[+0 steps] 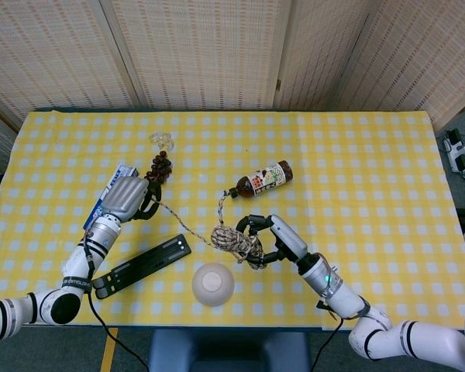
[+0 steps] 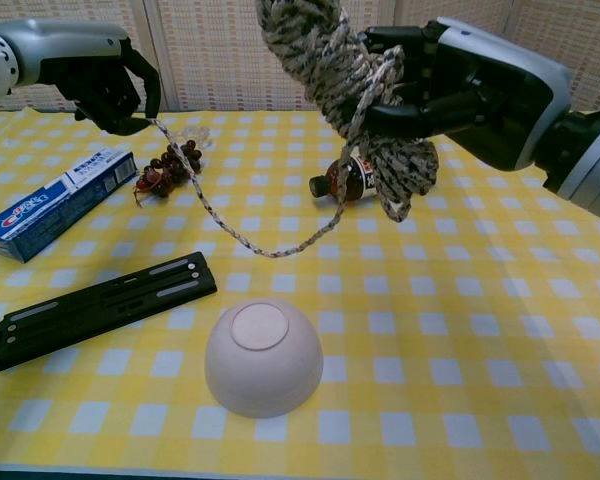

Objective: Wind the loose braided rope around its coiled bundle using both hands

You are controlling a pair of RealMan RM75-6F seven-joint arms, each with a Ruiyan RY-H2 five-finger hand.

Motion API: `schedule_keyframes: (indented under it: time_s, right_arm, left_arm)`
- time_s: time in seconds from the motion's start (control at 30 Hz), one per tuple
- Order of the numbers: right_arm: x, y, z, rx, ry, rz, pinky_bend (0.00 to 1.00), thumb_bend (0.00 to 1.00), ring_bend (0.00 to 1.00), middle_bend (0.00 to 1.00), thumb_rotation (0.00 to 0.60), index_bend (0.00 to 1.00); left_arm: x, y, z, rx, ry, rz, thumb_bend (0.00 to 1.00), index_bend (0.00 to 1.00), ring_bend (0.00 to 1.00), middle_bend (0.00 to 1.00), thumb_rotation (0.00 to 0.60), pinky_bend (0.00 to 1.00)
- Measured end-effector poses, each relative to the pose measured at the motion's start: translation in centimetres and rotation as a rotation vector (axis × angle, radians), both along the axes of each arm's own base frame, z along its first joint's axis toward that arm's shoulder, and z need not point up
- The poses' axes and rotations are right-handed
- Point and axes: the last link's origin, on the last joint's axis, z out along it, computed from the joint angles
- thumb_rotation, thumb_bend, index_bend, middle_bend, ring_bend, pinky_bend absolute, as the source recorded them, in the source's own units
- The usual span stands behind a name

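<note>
My right hand (image 1: 273, 236) (image 2: 450, 92) grips the coiled bundle (image 1: 234, 242) (image 2: 332, 75) of speckled braided rope, lifted above the table near the bowl. The loose rope end (image 1: 180, 220) (image 2: 242, 240) sags from the bundle and runs left to my left hand (image 1: 128, 199) (image 2: 102, 75), which pinches its tip above the toothpaste box. A short loop of rope (image 1: 220, 205) rises from the bundle toward the bottle.
An upturned white bowl (image 1: 213, 284) (image 2: 263, 357) stands at the front. A black bar (image 1: 139, 266) (image 2: 90, 308), a blue toothpaste box (image 1: 106, 201) (image 2: 42, 205), dark grapes (image 1: 157, 169) (image 2: 166, 168), a crumpled piece of clear plastic and a lying bottle (image 1: 263, 180) (image 2: 335, 182) surround the work area.
</note>
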Motion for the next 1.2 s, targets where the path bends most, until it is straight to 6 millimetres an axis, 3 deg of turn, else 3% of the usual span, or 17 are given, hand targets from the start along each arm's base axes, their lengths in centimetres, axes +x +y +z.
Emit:
schedule_keyframes:
  time_s: [0.37, 0.73, 0.97, 1.2]
  right_arm:
    - [1.4, 0.2, -2.6, 0.059, 0.207, -0.013, 0.69, 0.6, 0.79, 0.75, 0.6, 0.9]
    - [4.4, 0.4, -6.0, 0.131, 0.275, -0.045, 0.69, 0.6, 0.8, 0.75, 0.6, 0.9]
    - [5.2, -0.5, -7.0, 0.127, 0.241, -0.183, 0.69, 0.6, 0.8, 0.75, 0.6, 0.9]
    - [4.8, -3.0, -6.1, 0.018, 0.082, -0.393, 0.69, 0.6, 0.8, 0.76, 0.6, 0.9]
  left_arm:
    - [6.4, -3.0, 1.6, 0.007, -0.092, -0.211, 0.53, 0.62, 0.77, 0.84, 0.6, 0.75]
    - [11.7, -5.9, 0.2, -0.049, -0.112, -0.366, 0.53, 0.62, 0.77, 0.84, 0.6, 0.75]
    - [12.1, -7.2, 0.0, -0.069, -0.13, -0.391, 0.53, 0.62, 0.77, 0.84, 0.6, 0.75]
    - [9.9, -8.5, 0.6, -0.091, -0.145, -0.388, 0.53, 0.62, 0.77, 0.84, 0.6, 0.75]
